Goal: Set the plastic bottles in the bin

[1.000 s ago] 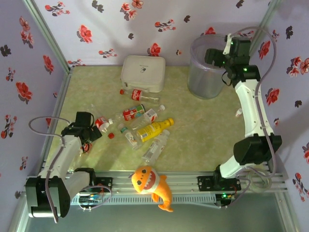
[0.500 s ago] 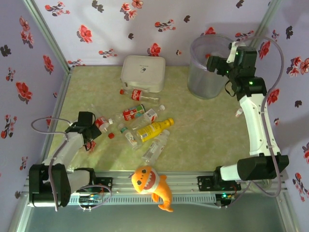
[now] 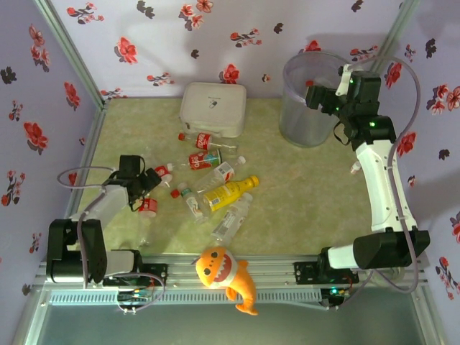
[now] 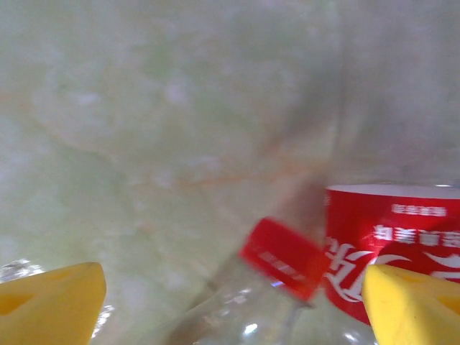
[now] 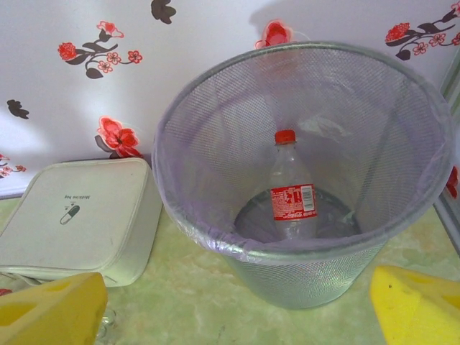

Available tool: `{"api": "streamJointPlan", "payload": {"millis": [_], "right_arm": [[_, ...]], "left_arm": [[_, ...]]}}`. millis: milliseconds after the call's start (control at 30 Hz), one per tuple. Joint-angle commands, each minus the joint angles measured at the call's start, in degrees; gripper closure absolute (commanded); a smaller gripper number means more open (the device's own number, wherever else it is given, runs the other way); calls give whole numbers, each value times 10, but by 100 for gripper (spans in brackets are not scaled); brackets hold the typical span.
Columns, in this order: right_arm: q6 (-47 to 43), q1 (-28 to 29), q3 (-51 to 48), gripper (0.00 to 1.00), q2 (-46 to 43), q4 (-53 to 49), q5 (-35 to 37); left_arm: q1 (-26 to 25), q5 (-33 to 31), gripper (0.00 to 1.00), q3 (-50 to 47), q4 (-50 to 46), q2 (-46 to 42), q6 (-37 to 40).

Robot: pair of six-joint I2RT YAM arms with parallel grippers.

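Left claw (image 4: pixel 230 305): fingers spread wide, gripping nothing, low over a red bottle cap (image 4: pixel 282 259) that touches a red-labelled bottle (image 4: pixel 392 237)
Right claw (image 5: pixel 237 309): spread open, empty, just near of the bin (image 5: pixel 215 241)
Bin: far right of the table (image 3: pixel 309 194), one red-capped bottle (image 5: pixel 291 188) upright inside
Other bottles: scattered mid-table, a yellow bottle (image 3: pixel 228 191) among them, near of the white box (image 3: pixel 212 108)

White-black arms (image 3: pixel 381 180), yellow finger pads (image 4: pixel 50 302)

In the bin (image 5: pixel 302 277), right of the box (image 5: pixel 79 208), one bottle (image 5: pixel 291 194) stands, perhaps leaning.
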Motion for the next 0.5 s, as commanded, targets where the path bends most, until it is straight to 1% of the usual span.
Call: {"api": "streamJointPlan", "payload": {"millis": [0,67,167,200,333,467], "right_arm": [[11,-1,1,5,-4,3,-12],[11,0,0,5,-5,1,-11],[14,0,-1,5,-5,3,-12],[16,1,-3,5,-6,5,-12],[22,1,-7,5,-4,13,-13],[26,1,-7,5,-5,15,-18]], "left_arm": [[-6,34,0,40,-53,-28,32],[-12,19,0,60,-136,-47,65],[-35,2,0,67,-228,-74,76],[-48,1,0,61,-244,-85,69],[-131,2,0,31,-290,-114,15],[-187,-2,0,9,-340,-135,-44]]}}
